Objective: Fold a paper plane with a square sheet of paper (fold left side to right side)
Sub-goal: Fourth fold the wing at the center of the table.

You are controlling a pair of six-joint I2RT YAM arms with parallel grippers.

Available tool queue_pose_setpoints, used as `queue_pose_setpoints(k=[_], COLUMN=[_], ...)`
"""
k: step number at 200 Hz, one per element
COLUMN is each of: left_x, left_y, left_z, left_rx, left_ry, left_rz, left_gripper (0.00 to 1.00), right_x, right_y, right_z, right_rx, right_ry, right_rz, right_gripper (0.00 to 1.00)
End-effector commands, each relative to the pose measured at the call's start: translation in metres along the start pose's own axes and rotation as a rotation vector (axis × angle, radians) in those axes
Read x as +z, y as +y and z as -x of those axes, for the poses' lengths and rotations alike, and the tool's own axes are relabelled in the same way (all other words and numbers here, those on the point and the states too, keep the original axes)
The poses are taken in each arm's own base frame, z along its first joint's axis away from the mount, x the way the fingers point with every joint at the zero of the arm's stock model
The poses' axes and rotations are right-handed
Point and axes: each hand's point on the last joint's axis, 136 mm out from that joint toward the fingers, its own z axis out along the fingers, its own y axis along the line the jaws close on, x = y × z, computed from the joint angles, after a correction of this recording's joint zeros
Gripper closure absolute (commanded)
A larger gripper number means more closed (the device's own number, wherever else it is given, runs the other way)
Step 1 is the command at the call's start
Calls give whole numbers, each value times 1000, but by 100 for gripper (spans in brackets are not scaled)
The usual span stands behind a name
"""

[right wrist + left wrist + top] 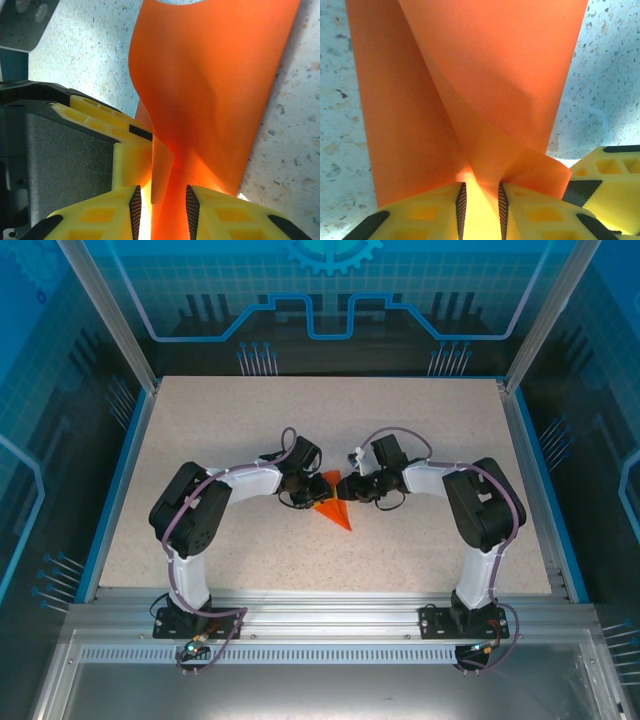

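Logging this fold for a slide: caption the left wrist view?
Curled orange-red sheet of paper runs down between the left fingers, over the speckled table.

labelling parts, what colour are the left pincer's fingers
Yellow: the left pincer has yellow fingers, clearest in the left wrist view.

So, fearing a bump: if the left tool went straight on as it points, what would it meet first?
The orange paper: it runs between the left tool's fingers and on ahead. The right tool looks off to one side, though depth is unclear.
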Motion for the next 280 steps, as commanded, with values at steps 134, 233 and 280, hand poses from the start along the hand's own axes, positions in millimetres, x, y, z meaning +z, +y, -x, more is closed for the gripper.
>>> queue_pose_setpoints(k=[134, 233, 280], left_x=[-3, 2, 8], left_y=[1, 7, 17], left_z=[-6, -7, -7], left_rx=[19, 13, 5], left_ry=[12, 17, 20], left_rz=[6, 22, 64], left_gripper=[70, 71, 75], right_x=[-6, -10, -18], right_y=[-23, -19, -17], right_z=[3, 4, 7], right_rx=[19, 17, 18], right_ry=[3, -6, -25], right_rz=[-73, -38, -38], right_gripper=[94, 94, 94])
